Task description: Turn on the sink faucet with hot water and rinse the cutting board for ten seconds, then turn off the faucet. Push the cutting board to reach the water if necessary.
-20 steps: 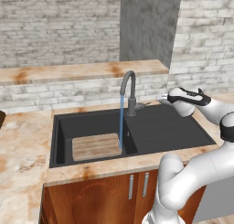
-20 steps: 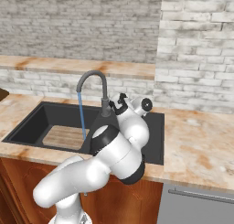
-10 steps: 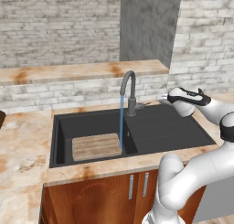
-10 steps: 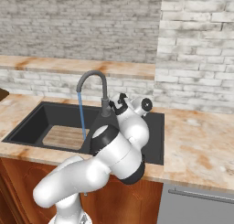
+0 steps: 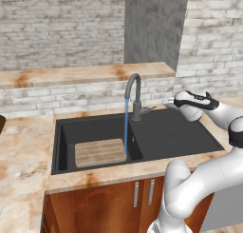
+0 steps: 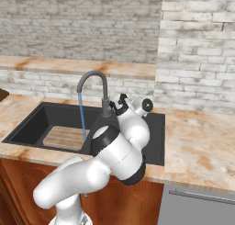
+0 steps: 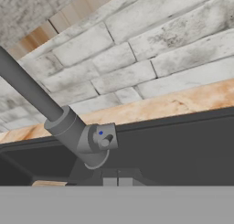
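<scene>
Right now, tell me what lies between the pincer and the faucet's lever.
Nothing. In the left base view the shut pincer sits just right of the sink faucet, apart from its lever, with bare counter behind the gap.

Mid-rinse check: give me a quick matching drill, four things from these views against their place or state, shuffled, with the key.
1. cutting board
2. water
3. gripper
4. faucet

a. shut, beside the faucet lever
b. thin blue stream, running
c. flat on the basin floor
d. stands at the sink's back edge

Pairs: 1-c, 2-b, 3-a, 4-d
</scene>
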Motion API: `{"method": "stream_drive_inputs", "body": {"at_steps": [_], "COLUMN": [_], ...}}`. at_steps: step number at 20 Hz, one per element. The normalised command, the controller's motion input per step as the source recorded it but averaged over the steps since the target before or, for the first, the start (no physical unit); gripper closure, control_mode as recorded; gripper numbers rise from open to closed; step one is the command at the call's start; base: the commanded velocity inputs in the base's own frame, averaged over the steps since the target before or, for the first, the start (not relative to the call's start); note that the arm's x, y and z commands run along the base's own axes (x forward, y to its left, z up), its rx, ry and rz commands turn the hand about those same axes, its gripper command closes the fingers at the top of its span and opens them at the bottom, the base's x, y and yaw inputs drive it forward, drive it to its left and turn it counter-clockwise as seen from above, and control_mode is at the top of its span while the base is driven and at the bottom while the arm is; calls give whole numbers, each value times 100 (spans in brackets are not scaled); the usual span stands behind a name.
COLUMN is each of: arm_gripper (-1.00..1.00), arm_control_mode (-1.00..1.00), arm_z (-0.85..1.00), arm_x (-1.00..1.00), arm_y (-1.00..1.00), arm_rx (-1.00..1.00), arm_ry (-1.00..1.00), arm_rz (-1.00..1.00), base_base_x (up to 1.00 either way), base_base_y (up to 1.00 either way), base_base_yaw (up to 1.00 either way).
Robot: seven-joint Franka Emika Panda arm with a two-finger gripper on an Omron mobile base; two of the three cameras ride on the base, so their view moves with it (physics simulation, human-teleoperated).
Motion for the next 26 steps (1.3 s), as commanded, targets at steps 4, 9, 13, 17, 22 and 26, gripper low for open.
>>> {"method": "stream_drive_inputs", "body": {"at_steps": [4,9,13,17,22,26], "arm_gripper": [100,100,100,100,100,100], "arm_control_mode": [-100,-100,-100,-100,-100,-100], "arm_z": [0,0,0,0,0,0], "arm_x": [0,0,0,0,0,0], "arm_y": [0,0,0,0,0,0], "arm_rx": [0,0,0,0,0,0], "arm_ry": [0,0,0,0,0,0], "arm_rz": [0,0,0,0,0,0], "base_base_x": [0,0,0,0,0,0], "base_base_y": [0,0,0,0,0,0], "base_base_yaw": [0,0,0,0,0,0]}}
